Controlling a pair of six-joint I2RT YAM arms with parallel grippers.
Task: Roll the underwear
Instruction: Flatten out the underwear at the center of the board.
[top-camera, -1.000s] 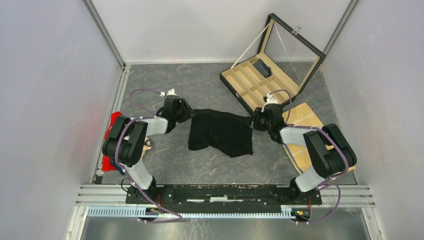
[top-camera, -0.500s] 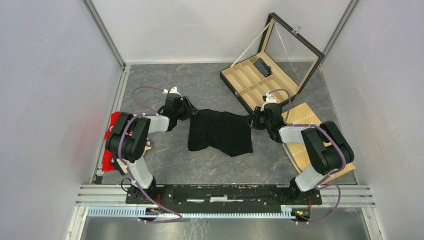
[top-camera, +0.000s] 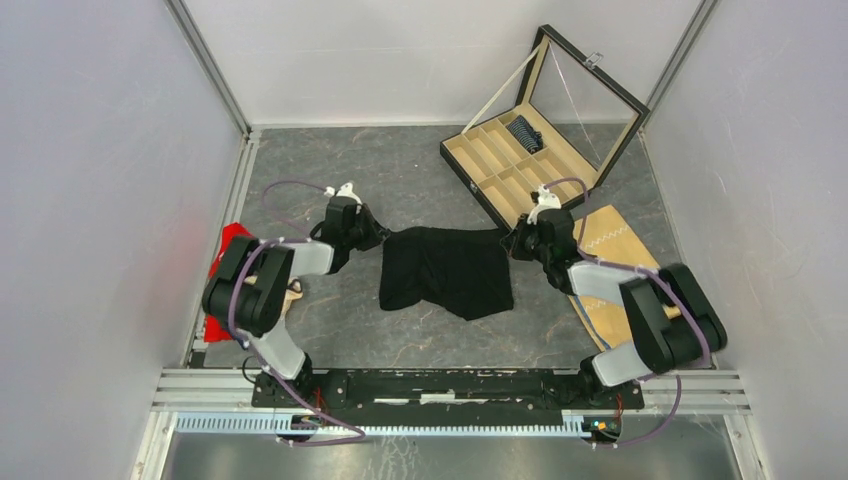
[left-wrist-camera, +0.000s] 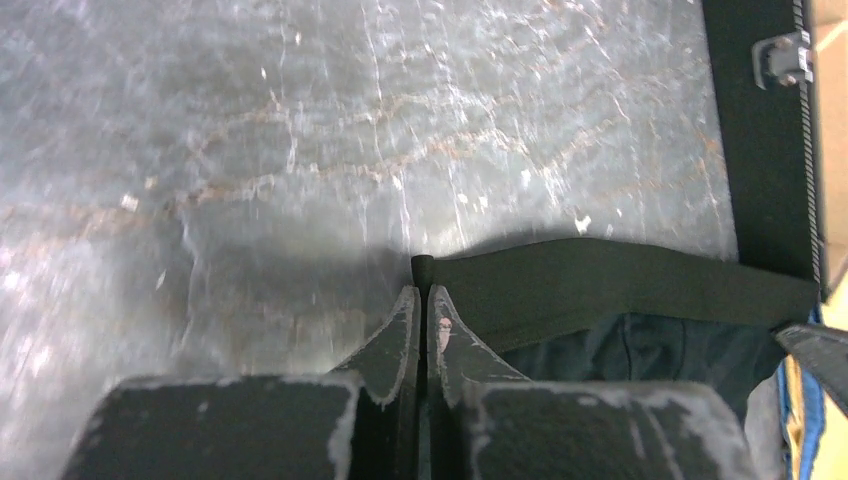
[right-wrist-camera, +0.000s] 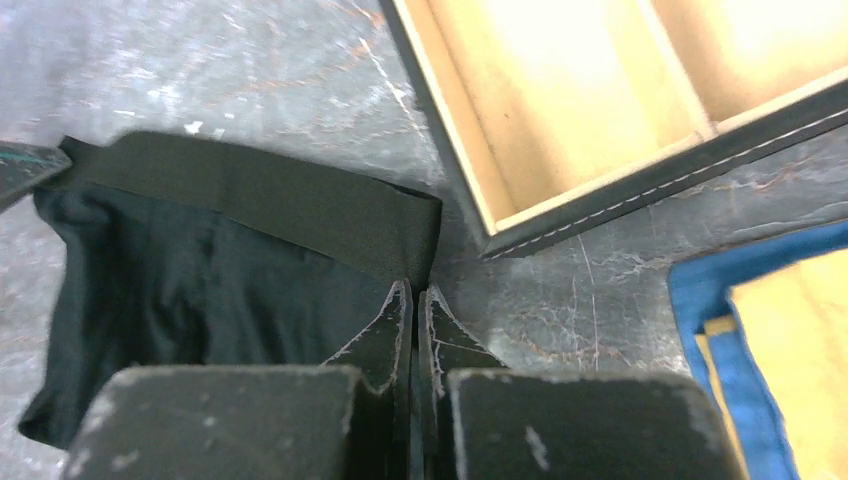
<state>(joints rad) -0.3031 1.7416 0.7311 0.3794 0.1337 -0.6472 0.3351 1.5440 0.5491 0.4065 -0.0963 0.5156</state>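
The black underwear (top-camera: 445, 272) lies spread flat in the middle of the table, its waistband (left-wrist-camera: 610, 285) along the far edge. My left gripper (top-camera: 379, 238) is at the waistband's left end, and its jaws (left-wrist-camera: 421, 292) are shut with the fabric corner pinched and poking out past the tips. At the right end, my right gripper (top-camera: 510, 241) is low on the table. Its jaws (right-wrist-camera: 418, 293) are shut on the right corner of the waistband (right-wrist-camera: 260, 195). A dark striped roll of underwear (top-camera: 522, 133) sits in a compartment of the open case.
An open black case (top-camera: 478, 190) with tan compartments and a raised glass lid stands at the back right, close to my right gripper. A tan cloth with zigzag stitching (top-camera: 612, 238) lies under my right arm. A red item (top-camera: 226, 250) lies by the left wall.
Both grippers have closed on the waistband corners. The waistband is now drawn straighter between them. My right arm's elbow has swung out to the right.
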